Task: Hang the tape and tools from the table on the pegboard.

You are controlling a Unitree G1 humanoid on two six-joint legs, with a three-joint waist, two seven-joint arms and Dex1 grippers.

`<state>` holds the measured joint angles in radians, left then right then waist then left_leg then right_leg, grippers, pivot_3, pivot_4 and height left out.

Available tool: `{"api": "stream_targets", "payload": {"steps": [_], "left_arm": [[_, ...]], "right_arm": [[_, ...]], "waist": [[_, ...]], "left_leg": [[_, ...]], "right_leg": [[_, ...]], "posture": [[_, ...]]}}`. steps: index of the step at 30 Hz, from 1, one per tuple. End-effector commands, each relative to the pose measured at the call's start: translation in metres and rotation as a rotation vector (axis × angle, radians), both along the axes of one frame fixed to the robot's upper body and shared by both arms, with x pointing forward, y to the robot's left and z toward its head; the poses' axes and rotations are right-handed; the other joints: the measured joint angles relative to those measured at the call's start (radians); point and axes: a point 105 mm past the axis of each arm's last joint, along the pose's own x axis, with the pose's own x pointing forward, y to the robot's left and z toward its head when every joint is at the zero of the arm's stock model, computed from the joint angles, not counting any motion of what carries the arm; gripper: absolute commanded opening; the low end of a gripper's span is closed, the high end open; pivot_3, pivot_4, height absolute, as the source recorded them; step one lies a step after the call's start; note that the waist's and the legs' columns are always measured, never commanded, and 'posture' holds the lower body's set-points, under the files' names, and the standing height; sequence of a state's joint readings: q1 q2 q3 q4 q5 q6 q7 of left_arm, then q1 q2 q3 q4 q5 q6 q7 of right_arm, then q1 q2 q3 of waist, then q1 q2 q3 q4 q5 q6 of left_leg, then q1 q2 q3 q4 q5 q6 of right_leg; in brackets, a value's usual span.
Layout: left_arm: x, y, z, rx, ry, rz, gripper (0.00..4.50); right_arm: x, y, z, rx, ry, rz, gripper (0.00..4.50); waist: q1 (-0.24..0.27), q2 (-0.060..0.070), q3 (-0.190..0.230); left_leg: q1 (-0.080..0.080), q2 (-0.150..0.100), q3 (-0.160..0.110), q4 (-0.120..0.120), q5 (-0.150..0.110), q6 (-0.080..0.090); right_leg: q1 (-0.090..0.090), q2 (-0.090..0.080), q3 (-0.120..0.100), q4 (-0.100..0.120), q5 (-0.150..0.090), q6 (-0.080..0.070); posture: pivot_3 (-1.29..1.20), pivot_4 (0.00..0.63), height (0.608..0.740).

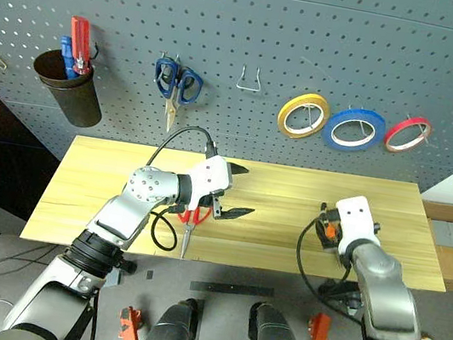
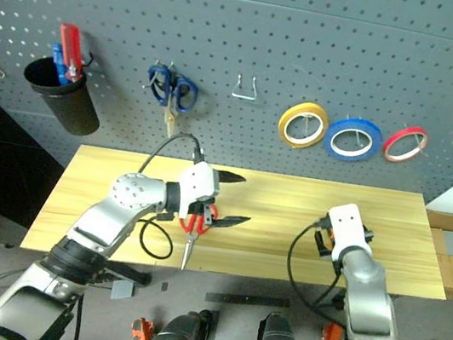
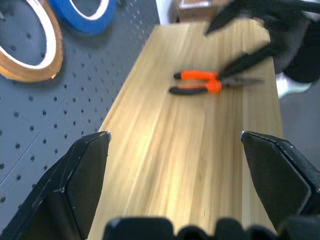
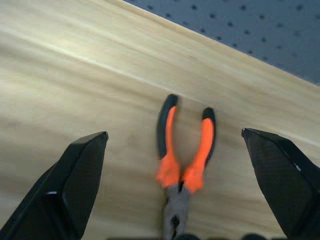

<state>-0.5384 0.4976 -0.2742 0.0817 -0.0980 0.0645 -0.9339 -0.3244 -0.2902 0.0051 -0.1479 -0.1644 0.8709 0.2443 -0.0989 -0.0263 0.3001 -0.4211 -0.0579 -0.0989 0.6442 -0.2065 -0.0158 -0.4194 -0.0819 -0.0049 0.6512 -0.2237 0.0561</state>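
Between right pincer (image 4: 175, 185) fingers, unmarked pliers (image 4: 182, 150)

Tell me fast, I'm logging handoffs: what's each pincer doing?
Left pincer: open, holding nothing.
Right pincer: open, over the pliers, not gripping.

Left arm: reaches forward, wrist bent toward the right; left claw (image 1: 238, 191) fingers spread wide, empty. Right arm: extended forward, wrist pitched down; right claw (image 4: 175, 150) fingers wide apart, gripping nothing.
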Motion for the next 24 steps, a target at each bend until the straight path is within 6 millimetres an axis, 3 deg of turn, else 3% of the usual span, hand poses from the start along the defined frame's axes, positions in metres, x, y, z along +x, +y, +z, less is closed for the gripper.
{"api": "stream_targets", "payload": {"steps": [1, 9, 20, 24], "left_arm": [[-0.01, -0.008, 0.006, -0.005, -0.035, -0.051, 4.5], [-0.014, -0.006, 0.006, 0.0, -0.031, -0.044, 4.5], [-0.012, -0.001, 0.005, -0.005, -0.03, -0.011, 4.5], [-0.012, 0.001, 0.004, -0.004, -0.03, -0.006, 4.5]], "right_arm": [[0.015, -0.022, -0.016, 0.033, 0.072, -0.102, 4.45], [0.035, -0.05, -0.045, 0.142, 0.233, -0.247, 4.45], [0.028, -0.049, -0.077, 0.309, 0.437, -0.296, 4.45], [0.026, -0.038, -0.08, 0.4, 0.484, -0.309, 3.5]], "waist": [[0.002, 0.0, 0.0], [0.01, 0.0, 0.0], [0.009, -0.001, -0.009], [0.009, -0.003, -0.013]], "left_leg": [[0.0, 0.0, 0.0, 0.0, 0.0, 0.0], [-0.003, -0.001, 0.002, -0.002, 0.0, 0.0], [-0.002, 0.001, 0.008, 0.001, 0.0, 0.001], [-0.001, 0.001, 0.009, 0.001, 0.0, 0.001]], "right_leg": [[0.0, 0.0, 0.0, 0.0, 0.001, -0.001], [-0.003, 0.0, 0.0, -0.001, 0.003, -0.004], [0.0, 0.001, 0.0, 0.0, 0.004, -0.003], [0.0, 0.001, 0.002, 0.0, 0.004, -0.003]], "posture": [[-0.19, 0.262, 0.74], [-0.16, 0.255, 0.74], [-0.15, 0.243, 0.74], [-0.15, 0.243, 0.74]]}}
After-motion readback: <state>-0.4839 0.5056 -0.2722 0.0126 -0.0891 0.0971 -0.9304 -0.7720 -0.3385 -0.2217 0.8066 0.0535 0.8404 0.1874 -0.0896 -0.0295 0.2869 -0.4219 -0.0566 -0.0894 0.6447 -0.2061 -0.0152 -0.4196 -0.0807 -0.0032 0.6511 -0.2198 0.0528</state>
